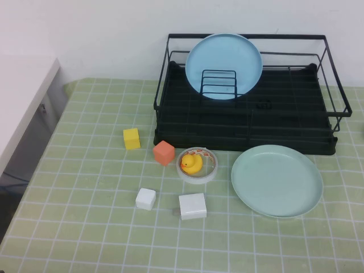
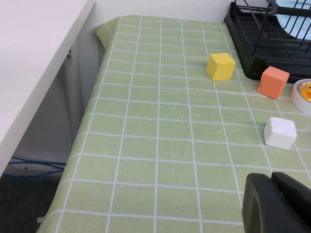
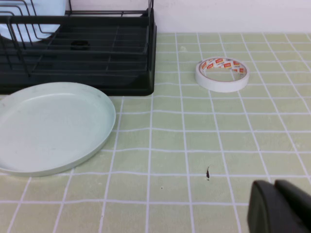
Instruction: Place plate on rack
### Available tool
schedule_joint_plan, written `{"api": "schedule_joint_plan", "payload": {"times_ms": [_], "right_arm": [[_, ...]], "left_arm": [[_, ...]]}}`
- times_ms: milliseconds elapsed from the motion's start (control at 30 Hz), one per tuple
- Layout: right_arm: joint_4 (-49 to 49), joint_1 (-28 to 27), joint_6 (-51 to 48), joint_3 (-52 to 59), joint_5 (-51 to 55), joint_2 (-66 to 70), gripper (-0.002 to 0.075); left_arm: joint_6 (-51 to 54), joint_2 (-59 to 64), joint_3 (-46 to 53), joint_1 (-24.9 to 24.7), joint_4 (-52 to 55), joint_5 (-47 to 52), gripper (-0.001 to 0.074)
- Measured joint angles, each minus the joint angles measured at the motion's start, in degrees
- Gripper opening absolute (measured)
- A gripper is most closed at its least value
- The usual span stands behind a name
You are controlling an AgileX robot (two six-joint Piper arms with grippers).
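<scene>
The pale mint-green plate [image 1: 277, 180] lies flat on the tablecloth, right in front of the rack's right half; it also shows in the right wrist view [image 3: 48, 126]. The black wire rack [image 1: 296, 122] stands at the back, with a sky-blue plate [image 1: 224, 65] leaning upright behind its small wire divider [image 1: 218, 84]. Neither gripper shows in the high view. My left gripper [image 2: 272, 196] is shut and empty, well above the table's left front. My right gripper [image 3: 275, 206] is shut and empty, to the right of the mint plate and apart from it.
A yellow cube [image 1: 131, 138], an orange cube [image 1: 164, 152], a tape roll [image 1: 197, 165] with a yellow duck in it, a small white cube [image 1: 145, 198] and a white charger block [image 1: 192, 206] lie left of the plate. Another tape roll [image 3: 222, 74] lies right of the rack.
</scene>
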Motion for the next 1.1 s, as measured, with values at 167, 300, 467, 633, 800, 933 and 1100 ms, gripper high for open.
{"api": "schedule_joint_plan", "payload": {"times_ms": [167, 300, 467, 633, 800, 933, 1100], "right_arm": [[0.0, 0.0, 0.0, 0.0, 0.0, 0.0, -0.0002], [0.0, 0.0, 0.0, 0.0, 0.0, 0.0, -0.0002], [0.0, 0.0, 0.0, 0.0, 0.0, 0.0, -0.0002], [0.0, 0.0, 0.0, 0.0, 0.0, 0.0, -0.0002], [0.0, 0.0, 0.0, 0.0, 0.0, 0.0, -0.0002], [0.0, 0.0, 0.0, 0.0, 0.0, 0.0, -0.0002], [0.0, 0.0, 0.0, 0.0, 0.0, 0.0, -0.0002]], "left_arm": [[0.0, -0.1, 0.0, 0.0, 0.0, 0.0, -0.0001], [0.0, -0.1, 0.0, 0.0, 0.0, 0.0, -0.0001], [0.0, -0.1, 0.0, 0.0, 0.0, 0.0, -0.0001], [0.0, -0.1, 0.0, 0.0, 0.0, 0.0, -0.0001], [0.0, -0.1, 0.0, 0.0, -0.7, 0.0, -0.0001], [0.0, -0.1, 0.0, 0.0, -0.7, 0.0, -0.0001], [0.0, -0.1, 0.0, 0.0, -0.8, 0.0, -0.0001]]}}
